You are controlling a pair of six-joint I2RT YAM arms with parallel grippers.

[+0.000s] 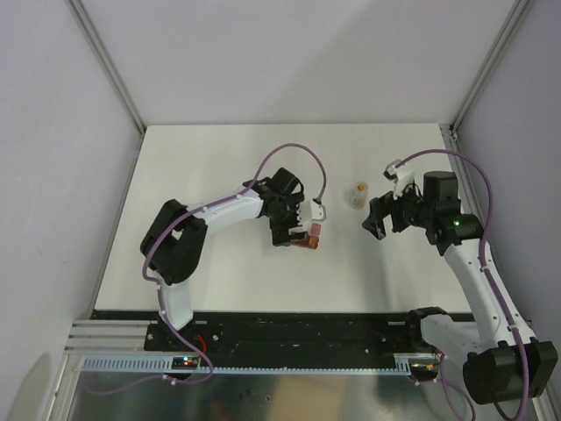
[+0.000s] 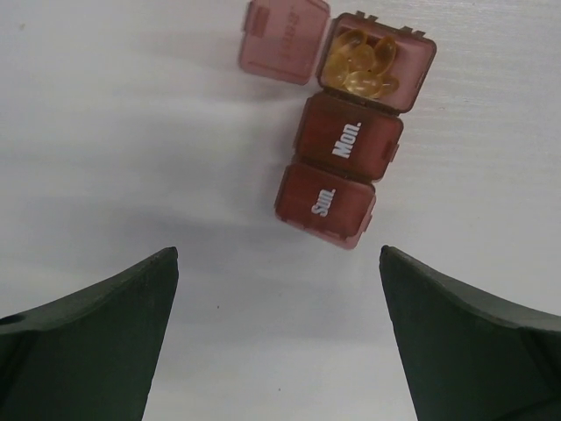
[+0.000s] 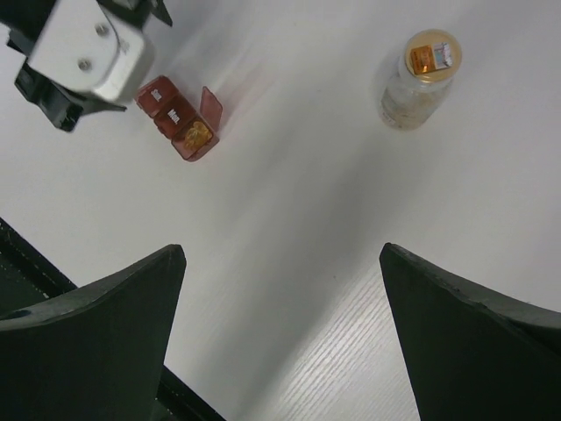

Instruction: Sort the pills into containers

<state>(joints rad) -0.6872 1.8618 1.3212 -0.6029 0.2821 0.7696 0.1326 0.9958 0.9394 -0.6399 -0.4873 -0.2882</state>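
The dark red plastic three-compartment strip (image 2: 342, 149) lies just ahead of the spread left gripper (image 2: 279, 254), its long axis pointing away. The right gripper (image 3: 282, 254), also spread, is well apart.

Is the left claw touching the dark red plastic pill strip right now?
Apart. The left wrist view shows bare white table between the open left claw and the dark red plastic pill strip.

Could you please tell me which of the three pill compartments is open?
The end compartment beyond Mon.: its lid is flipped aside, pills showing; Sun. and Mon. are shut.
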